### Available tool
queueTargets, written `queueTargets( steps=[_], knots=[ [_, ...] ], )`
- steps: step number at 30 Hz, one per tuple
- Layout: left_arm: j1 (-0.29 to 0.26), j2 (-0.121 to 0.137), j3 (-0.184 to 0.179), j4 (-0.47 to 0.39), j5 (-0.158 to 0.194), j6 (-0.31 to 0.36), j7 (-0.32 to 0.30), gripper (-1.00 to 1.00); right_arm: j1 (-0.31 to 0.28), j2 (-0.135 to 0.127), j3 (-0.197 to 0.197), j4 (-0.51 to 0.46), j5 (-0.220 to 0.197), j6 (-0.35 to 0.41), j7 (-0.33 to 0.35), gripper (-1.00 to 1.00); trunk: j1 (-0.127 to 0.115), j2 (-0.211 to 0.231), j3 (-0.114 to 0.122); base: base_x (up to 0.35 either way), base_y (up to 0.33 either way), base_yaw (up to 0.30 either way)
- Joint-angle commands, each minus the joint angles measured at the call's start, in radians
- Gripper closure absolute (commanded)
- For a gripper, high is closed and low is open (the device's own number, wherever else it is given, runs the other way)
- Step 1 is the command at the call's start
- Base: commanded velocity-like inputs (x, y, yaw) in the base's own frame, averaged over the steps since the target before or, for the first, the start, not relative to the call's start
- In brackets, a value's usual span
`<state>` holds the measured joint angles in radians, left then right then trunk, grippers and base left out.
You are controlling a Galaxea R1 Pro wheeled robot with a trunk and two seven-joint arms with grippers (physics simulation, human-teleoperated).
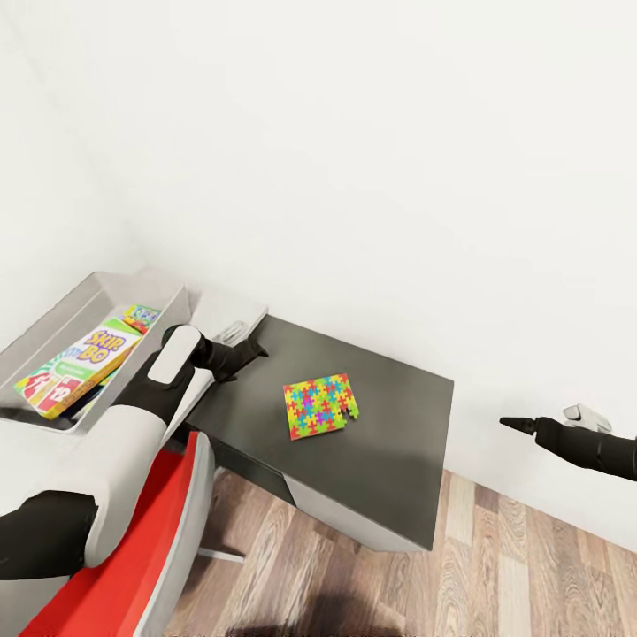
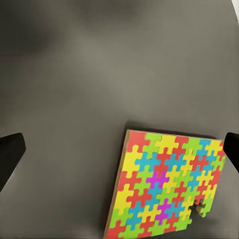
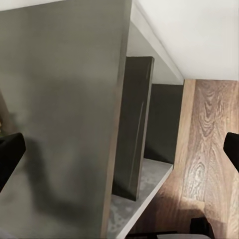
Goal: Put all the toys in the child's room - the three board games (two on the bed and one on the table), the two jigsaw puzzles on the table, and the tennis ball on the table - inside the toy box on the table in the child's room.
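A square jigsaw puzzle in yellow, pink, blue and green lies flat on the dark grey cabinet top. My left gripper hovers open above the cabinet's left end, just short of the puzzle, with nothing between its fingers. The light grey toy box stands at the left on the white table. Inside it lies the Skip-Bo board game, with another colourful box showing beyond it. My right gripper hangs open off the cabinet's right side, over the floor.
A red chair stands under my left arm at the bottom left. Wooden floor spreads in front of and to the right of the cabinet. A plain white wall runs behind everything. The right wrist view looks along the cabinet's side and open shelves.
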<state>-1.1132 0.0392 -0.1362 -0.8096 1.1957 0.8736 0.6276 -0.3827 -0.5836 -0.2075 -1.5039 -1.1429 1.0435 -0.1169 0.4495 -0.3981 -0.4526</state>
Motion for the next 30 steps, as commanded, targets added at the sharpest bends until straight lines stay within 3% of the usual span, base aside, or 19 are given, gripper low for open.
queueTargets(
  steps=[1,14,30],
  knots=[
    [-0.001,0.001,-0.004,0.005,0.009,-0.001,0.003,-1.00,-0.001,0.000,0.000,-0.001,-0.011,0.004,-0.010,-1.00,0.000,-0.002,-0.003,0.000,0.000,0.000],
    [-0.004,-0.012,0.000,0.029,0.007,0.000,-0.022,-1.00,-0.001,0.000,-0.001,-0.001,-0.011,0.004,-0.010,-1.00,0.000,-0.002,-0.024,0.000,0.000,0.000],
    [-0.029,-0.056,0.006,0.108,0.015,0.002,-0.023,-1.00,-0.001,-0.001,-0.001,-0.001,-0.011,0.004,-0.010,-1.00,0.000,-0.002,-0.050,0.000,0.000,0.000]
  ],
)
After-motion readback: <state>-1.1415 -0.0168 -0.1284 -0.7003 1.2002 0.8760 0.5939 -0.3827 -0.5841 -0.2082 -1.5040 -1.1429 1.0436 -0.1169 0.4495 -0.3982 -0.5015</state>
